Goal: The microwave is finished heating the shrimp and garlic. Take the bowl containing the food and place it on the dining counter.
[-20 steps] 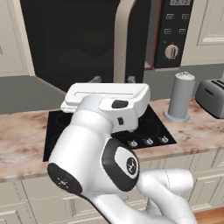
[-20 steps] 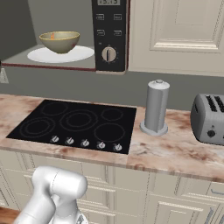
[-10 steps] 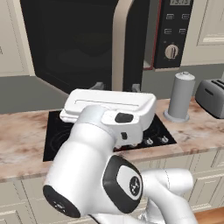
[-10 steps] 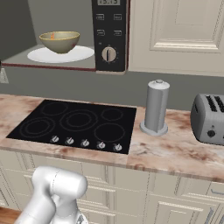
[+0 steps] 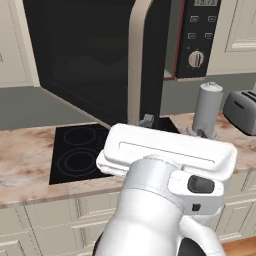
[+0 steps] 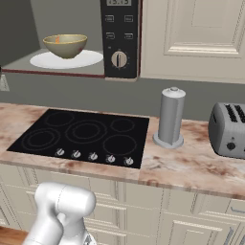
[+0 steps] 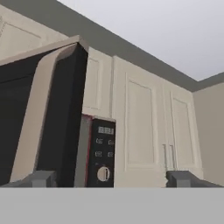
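Your bowl [image 6: 65, 45] sits on the white plate [image 6: 67, 59] inside the open microwave [image 6: 119, 38], far left above the cooktop [image 6: 83, 137]; a grey canister [image 6: 171, 117] and toaster [image 6: 229, 129] stand rightward on the bench [image 6: 191, 165]. Your hand [image 7: 111, 179] is spread wide, holding nothing, aimed at the microwave's door edge.

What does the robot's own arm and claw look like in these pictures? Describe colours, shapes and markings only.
The arm is glossy white with rounded, tube-like links and a dark grey-black joint cap. Its hand is a wide, flat white block with a grooved outline. The claw has two small, dark grey, blocky finger tips. No cables or lettering can be seen.
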{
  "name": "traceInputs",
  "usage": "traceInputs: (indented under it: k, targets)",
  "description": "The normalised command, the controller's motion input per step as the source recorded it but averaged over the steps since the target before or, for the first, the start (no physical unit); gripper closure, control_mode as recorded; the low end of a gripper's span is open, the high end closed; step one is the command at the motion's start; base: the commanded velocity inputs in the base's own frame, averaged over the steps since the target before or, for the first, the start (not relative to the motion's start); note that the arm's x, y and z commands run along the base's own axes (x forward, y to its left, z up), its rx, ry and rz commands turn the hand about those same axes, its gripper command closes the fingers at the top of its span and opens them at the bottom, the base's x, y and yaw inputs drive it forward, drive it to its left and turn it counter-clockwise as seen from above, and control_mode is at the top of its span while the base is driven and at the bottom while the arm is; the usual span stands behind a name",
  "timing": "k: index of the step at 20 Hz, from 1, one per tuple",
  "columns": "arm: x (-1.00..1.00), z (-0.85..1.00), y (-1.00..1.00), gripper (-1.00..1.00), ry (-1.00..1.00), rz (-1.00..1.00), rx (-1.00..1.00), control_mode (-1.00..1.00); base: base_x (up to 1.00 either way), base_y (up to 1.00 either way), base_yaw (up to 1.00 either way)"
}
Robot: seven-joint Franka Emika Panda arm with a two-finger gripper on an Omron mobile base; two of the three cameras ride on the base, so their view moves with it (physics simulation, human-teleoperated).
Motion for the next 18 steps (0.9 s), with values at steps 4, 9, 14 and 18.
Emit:
traceInputs:
  k: [4,9,14,18]
  targets:
    - [0.02,0.0,-1.0,-1.0,0.0,0.12,0.31,-1.0,0.0,0.0,0.0]
    - [0.14,0.02,-1.0,-1.0,0.0,0.17,0.36,-1.0,0.0,0.0,0.0]
    - [0.06,0.0,-1.0,-1.0,0.0,0.25,0.37,-1.0,0.0,0.0,0.0]
    - [0.03,0.0,-0.94,-1.0,0.05,0.4,0.27,-1.0,0.0,0.0,0.0]
